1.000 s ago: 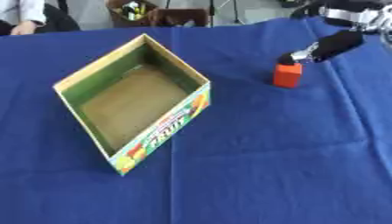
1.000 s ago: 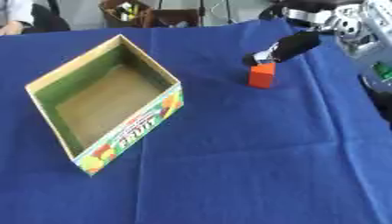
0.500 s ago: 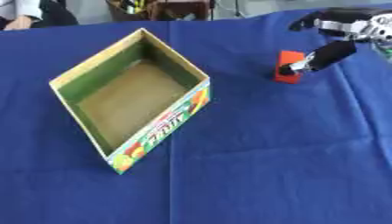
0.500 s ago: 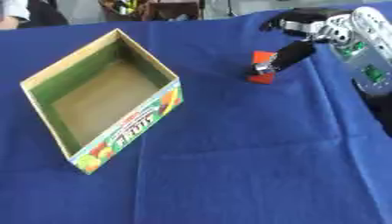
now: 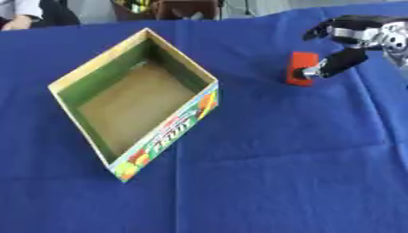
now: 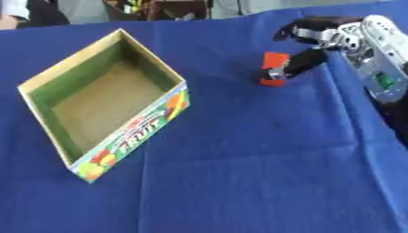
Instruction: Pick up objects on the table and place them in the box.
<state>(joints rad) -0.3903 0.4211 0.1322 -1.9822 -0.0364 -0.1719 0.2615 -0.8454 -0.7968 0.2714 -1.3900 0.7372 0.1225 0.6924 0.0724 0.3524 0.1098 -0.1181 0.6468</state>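
blue cloth (image 5: pixel 263 182) underneath; right hand (image 6: pixel 318 41) open at orange block (image 5: pixel 301 68), partly cut off; open box (image 5: pixel 135 98) nearby.

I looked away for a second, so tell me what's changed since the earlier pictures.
The right hand has closed in on the small orange-red block; one finger now reaches across its front, and the block still stands flat. The open cardboard box with green inner walls stayed put on the blue tablecloth, with nothing in it.

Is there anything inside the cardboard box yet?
No. The box shows only its bare brown floor, and the orange block stands on the blue cloth beside the right robot hand.
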